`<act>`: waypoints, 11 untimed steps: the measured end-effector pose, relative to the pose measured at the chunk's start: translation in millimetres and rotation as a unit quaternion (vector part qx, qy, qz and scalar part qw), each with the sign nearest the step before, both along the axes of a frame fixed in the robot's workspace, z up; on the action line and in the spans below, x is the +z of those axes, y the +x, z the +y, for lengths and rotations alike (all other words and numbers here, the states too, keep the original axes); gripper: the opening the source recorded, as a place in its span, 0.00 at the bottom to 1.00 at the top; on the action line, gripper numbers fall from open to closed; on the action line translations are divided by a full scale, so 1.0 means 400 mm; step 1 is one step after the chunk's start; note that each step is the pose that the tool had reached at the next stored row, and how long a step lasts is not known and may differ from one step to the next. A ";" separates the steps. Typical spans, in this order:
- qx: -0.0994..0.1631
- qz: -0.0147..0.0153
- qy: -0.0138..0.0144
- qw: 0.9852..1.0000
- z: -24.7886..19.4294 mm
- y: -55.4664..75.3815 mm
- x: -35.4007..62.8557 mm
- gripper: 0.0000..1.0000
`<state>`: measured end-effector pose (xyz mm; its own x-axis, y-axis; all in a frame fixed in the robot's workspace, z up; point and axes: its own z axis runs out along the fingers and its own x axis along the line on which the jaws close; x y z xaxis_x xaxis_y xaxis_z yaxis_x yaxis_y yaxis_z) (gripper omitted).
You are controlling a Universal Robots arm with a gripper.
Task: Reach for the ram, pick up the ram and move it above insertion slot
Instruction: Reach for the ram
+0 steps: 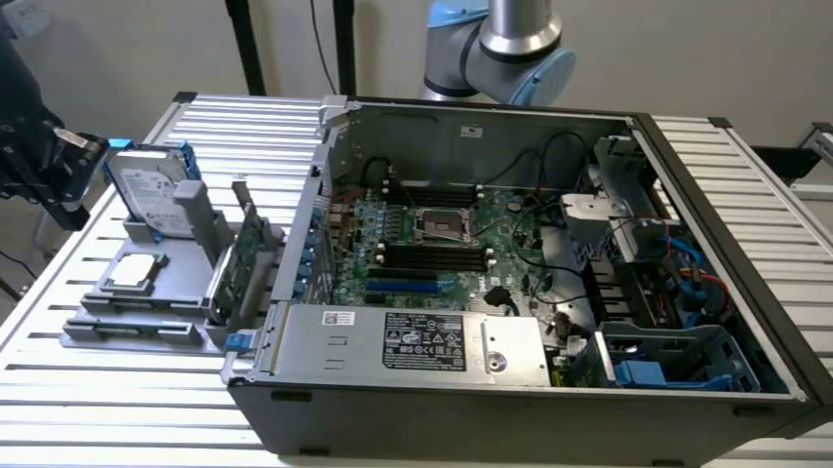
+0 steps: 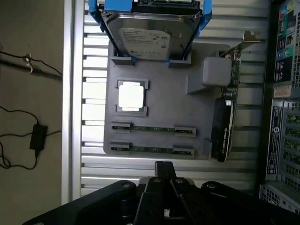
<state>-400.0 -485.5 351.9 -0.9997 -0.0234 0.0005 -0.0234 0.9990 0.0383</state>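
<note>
Two ram sticks stand on edge in a grey holder plate point(image 2: 159, 93), one point(image 2: 152, 128) farther from my fingers and one point(image 2: 151, 150) nearer. Both are thin green strips held by grey clips at their ends. My gripper point(image 2: 164, 165) hovers high above the holder's edge, just short of the nearer ram, and touches neither stick. Its black fingers are shut together with nothing between them. The black memory slots point(image 1: 436, 255) lie in the middle of the motherboard inside the open computer case point(image 1: 521, 390).
The holder also carries a hard drive in a blue frame point(image 2: 145, 37), a processor chip point(image 2: 131, 96) and a tall green expansion card with a metal bracket point(image 2: 224, 117). It sits on a slatted metal table point(image 1: 131, 409) at the exterior view's left of the case. Cables lie on the floor point(image 2: 28, 131).
</note>
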 end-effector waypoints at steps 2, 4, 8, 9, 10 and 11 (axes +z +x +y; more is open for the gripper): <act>0.000 0.000 0.000 1.000 0.000 0.000 0.000 0.11; 0.009 0.000 0.000 1.000 0.000 0.000 0.000 0.11; 0.045 0.000 0.000 0.999 0.000 0.000 0.000 0.11; 0.054 0.000 0.000 0.999 0.000 0.000 0.000 0.11; 0.063 0.000 0.000 0.998 0.000 0.000 0.000 0.11; 0.072 0.000 0.000 0.997 0.000 0.000 0.000 0.11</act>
